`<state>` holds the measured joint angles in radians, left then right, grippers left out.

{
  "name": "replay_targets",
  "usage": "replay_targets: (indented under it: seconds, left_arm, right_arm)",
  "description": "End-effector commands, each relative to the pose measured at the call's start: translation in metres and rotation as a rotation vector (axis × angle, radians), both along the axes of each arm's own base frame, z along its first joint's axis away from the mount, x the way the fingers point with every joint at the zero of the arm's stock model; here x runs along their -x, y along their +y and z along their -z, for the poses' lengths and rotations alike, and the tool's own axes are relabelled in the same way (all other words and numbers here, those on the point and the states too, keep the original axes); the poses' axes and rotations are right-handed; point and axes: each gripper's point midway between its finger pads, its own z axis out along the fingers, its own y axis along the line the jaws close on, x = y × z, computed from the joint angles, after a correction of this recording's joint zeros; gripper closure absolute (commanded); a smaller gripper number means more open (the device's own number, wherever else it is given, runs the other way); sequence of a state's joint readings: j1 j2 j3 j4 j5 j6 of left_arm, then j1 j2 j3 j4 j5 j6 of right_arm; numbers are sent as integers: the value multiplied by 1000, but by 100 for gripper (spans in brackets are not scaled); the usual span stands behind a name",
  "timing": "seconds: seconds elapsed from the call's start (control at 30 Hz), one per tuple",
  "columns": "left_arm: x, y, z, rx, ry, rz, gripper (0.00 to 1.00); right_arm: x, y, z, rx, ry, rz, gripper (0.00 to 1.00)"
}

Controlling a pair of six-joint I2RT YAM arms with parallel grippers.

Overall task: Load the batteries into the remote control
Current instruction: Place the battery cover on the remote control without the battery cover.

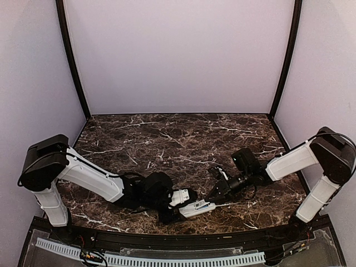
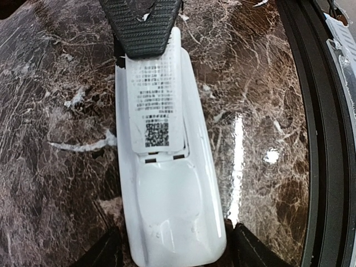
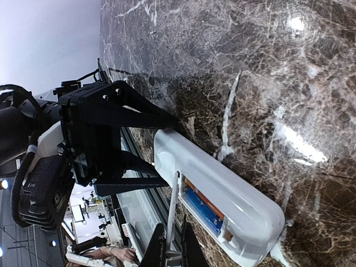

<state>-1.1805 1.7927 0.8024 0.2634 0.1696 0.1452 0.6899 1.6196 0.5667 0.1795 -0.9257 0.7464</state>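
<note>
Closing on the remote control (image 1: 198, 208) at its near end, the left gripper (image 1: 179, 199) has both fingers (image 2: 250, 251) still open around the casing's sides. Remote lies back-up, low over the marble table (image 1: 167, 139), close to the black front rim (image 2: 318, 139). Right gripper (image 1: 214, 196) is narrow, pinching the battery cover (image 2: 153, 105) at the remote's far end; cover lifted along one edge. Batteries (image 3: 203, 210) sit inside the compartment, one bluish, one orange-red, side by side. Arms crowd the front centre. Open marble lies behind, toward the back wall and both rear corners.
</note>
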Motion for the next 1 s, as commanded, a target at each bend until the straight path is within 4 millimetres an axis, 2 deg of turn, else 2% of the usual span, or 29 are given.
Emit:
replay_targets:
  seconds: [0.0,0.1,0.43,0.97]
  left_arm:
    - [7,9,13,-25,40,8,36]
    - [8,9,14,-23,43,9,37]
    - [6,11,18,-37,36,3,45]
    - [7,11,19,-39,41,7,50]
  right_arm:
    - [5,3,-2,-32,6,-13,100]
    - [4,4,-5,-33,-1,-13,100]
    - [7,0,4,6,0,-12,100]
    - [11,5,14,34,29,-10,100]
